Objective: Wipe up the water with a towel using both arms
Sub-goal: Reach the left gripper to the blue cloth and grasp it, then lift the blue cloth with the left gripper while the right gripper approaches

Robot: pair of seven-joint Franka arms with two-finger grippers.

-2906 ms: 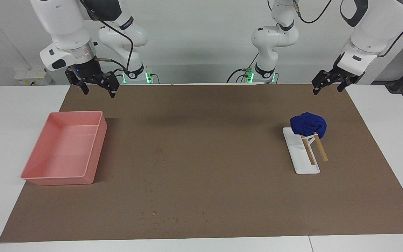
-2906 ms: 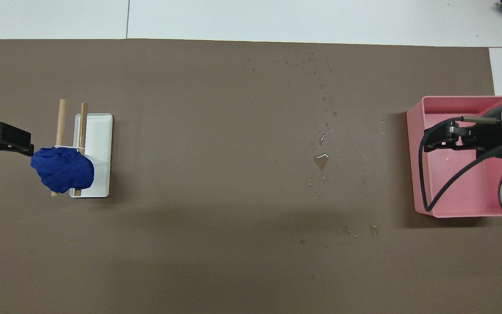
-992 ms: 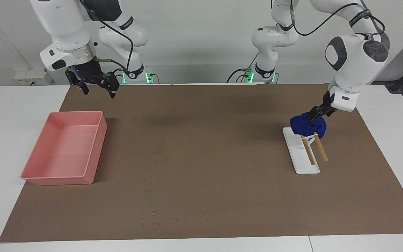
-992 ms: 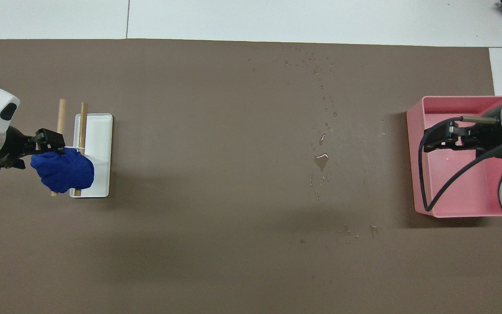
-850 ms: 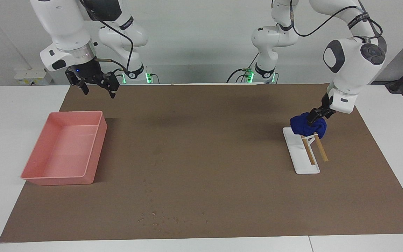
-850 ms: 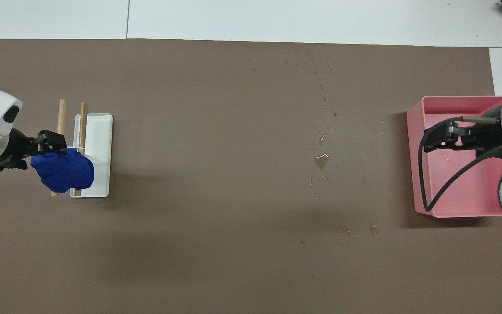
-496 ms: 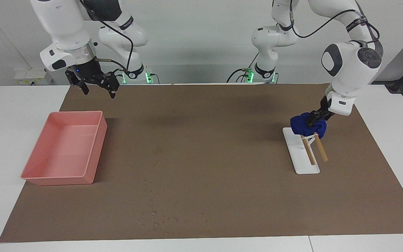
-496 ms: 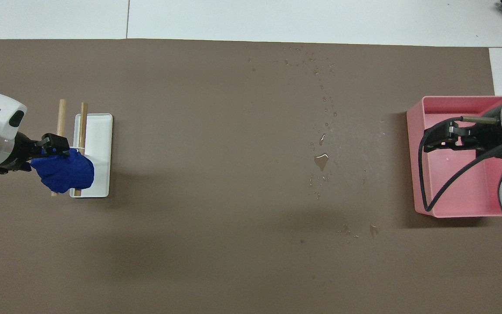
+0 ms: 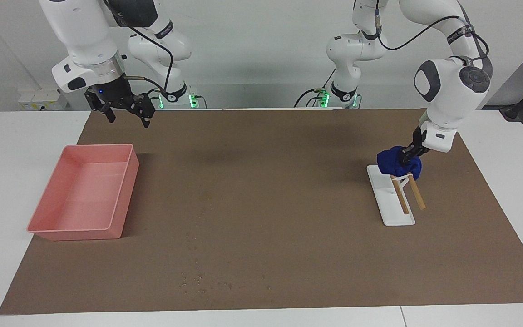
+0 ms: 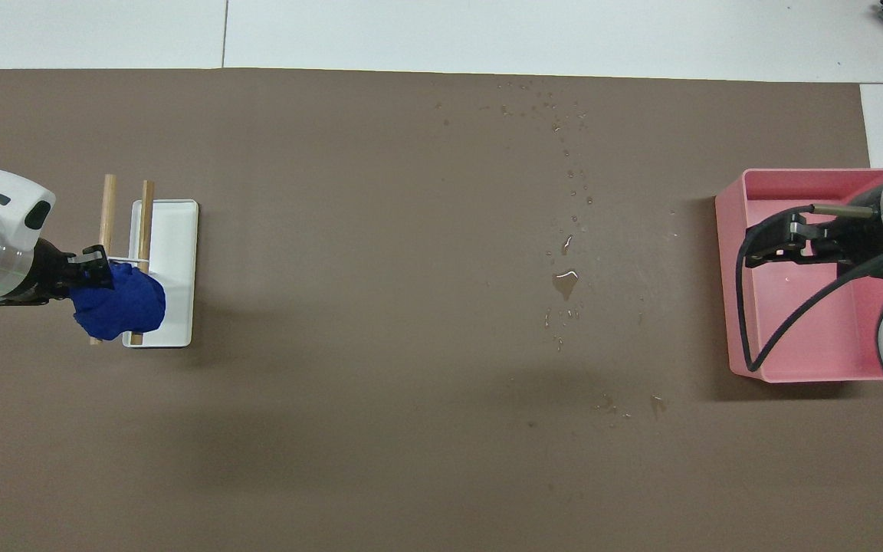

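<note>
At my left arm's end of the worktop, my left gripper pinches the crumpled blue towel on its white wooden-pegged rack. Midway, scattered water droplets remain unwiped. My right gripper waits, jaws apart, empty, above the pink plastic bin.

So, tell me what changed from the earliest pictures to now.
The left gripper came down from above the mat's edge to the blue towel on the white rack and closed into it; the towel is not lifted. The right gripper, pink tray and water stayed put.
</note>
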